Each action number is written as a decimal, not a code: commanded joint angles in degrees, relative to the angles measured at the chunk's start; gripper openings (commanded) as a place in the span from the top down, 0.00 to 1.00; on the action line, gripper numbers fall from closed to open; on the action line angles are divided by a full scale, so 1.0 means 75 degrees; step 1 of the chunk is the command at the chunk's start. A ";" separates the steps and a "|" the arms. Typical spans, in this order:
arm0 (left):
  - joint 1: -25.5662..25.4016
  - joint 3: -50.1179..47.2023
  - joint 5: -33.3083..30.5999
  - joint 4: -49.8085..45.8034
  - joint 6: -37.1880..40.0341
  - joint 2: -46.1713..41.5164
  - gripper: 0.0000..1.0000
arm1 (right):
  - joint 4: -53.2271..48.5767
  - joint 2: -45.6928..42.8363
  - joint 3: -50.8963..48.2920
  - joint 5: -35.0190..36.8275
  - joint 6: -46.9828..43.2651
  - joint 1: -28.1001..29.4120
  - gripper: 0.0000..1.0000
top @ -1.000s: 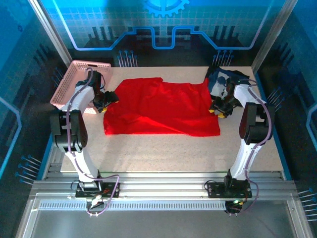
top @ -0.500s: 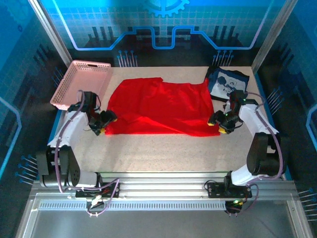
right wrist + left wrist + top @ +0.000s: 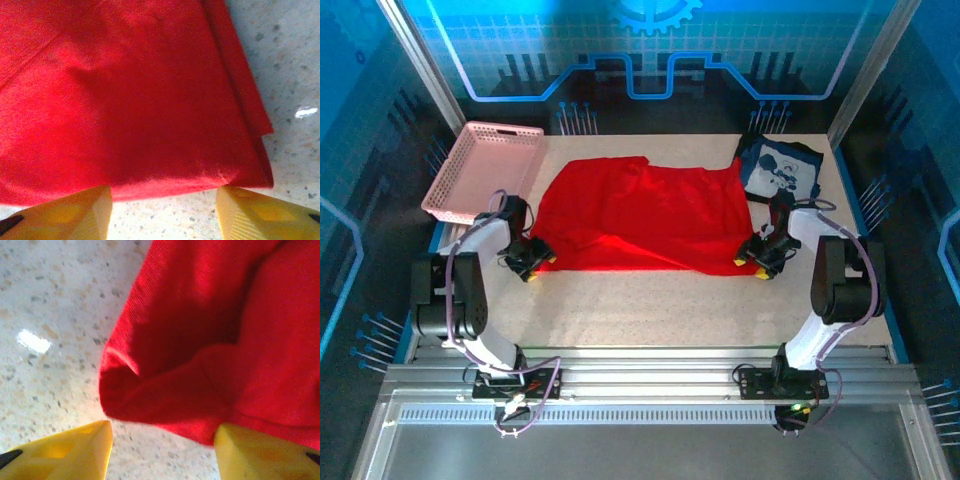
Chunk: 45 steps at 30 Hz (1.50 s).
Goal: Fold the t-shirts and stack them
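Now left gripper [image 3: 532, 262] and right gripper [image 3: 758, 263] have been brought to the red shirt's [image 3: 640, 215] near corners, unclenched; a fold is readied.

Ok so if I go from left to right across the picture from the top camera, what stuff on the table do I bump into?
pink basket → red t-shirt → navy t-shirt

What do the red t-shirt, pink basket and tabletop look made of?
The red t-shirt: soft knit cloth, matte; fine ribbing and limp folds show. The pink basket: probably moulded plastic, rigid lattice walls. The tabletop: hard, speckled, slightly glossy by its glint; maybe stone-look laminate.
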 commanded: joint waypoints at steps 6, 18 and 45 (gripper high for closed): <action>0.0061 0.0649 -0.1071 0.0357 0.0409 0.1132 0.77 | 0.0194 0.0855 0.0794 0.1028 0.0395 0.0207 0.73; 0.0158 -0.0475 -0.1675 -0.0380 0.0848 -0.0464 0.98 | -0.0266 0.0096 0.0231 0.1655 0.0281 0.0272 1.00; 0.0017 0.0357 -0.1313 -0.2425 0.0071 -0.2399 0.36 | -0.1361 -0.1797 0.0200 0.1061 0.0268 0.1122 0.30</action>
